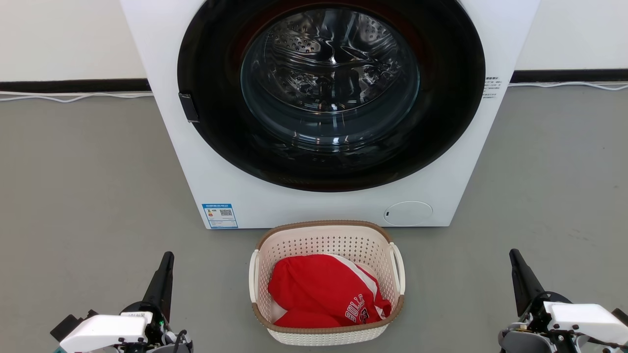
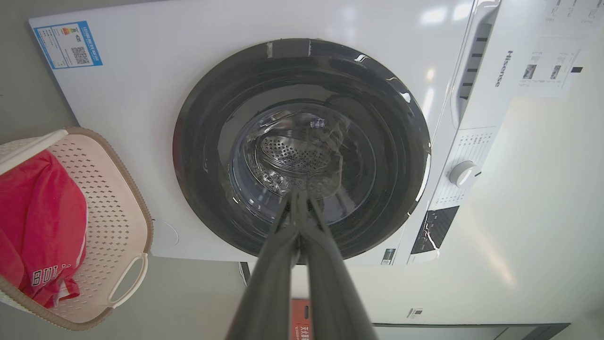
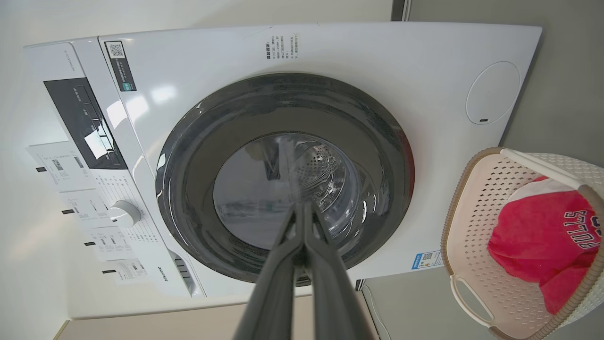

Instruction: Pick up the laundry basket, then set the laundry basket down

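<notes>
1 laundry basket [image 1: 324,240] on floor [image 1: 73,196], just in front of washing machine [image 1: 186,162], w/ 1 red Bulls jersey [image 1: 314,289] inside. Left claw [image 1: 168,260] & right claw [image 1: 514,259] both pinched closed, empty, well apart from the 2 handles [image 1: 253,274]. Risks: tilting on uneven two-side lift, spilling jersey; bumping washing machine.

Brand "Hisense" is printed on the washing machine [image 2: 141,104], upper right of the left wrist view. The red garment [image 1: 314,289], head view lower centre, reads "BULLS".
</notes>
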Robot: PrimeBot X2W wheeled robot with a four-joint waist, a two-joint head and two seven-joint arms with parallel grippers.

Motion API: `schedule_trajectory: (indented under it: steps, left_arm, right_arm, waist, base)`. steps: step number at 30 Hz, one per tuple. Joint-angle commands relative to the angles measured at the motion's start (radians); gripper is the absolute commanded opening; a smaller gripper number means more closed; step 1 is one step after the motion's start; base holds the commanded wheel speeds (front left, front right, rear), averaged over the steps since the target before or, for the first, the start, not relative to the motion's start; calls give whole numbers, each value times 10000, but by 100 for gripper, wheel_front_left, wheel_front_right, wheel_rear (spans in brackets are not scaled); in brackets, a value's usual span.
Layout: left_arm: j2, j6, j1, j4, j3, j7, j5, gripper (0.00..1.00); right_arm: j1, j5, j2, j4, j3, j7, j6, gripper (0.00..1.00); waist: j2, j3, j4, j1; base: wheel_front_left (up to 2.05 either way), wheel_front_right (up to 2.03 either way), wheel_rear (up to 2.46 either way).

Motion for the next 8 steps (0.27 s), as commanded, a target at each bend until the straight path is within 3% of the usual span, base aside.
schedule_trajectory:
  steps: [1, 8]
  left_arm:
    - [122, -73, -553, -292, 301, 64, -60, 0]
    - [122, -73, -553, -293, 301, 63, -61, 0]
  right_arm:
    - [-582, 64, -33, -301, 174, 75, 73, 0]
    - [-582, 64, -33, -301, 175, 75, 73, 0]
  waist:
    - [-1, 0, 0, 0]
    - [-1, 0, 0, 0]
  base:
    - [0, 0, 0]
    - [0, 0, 0]
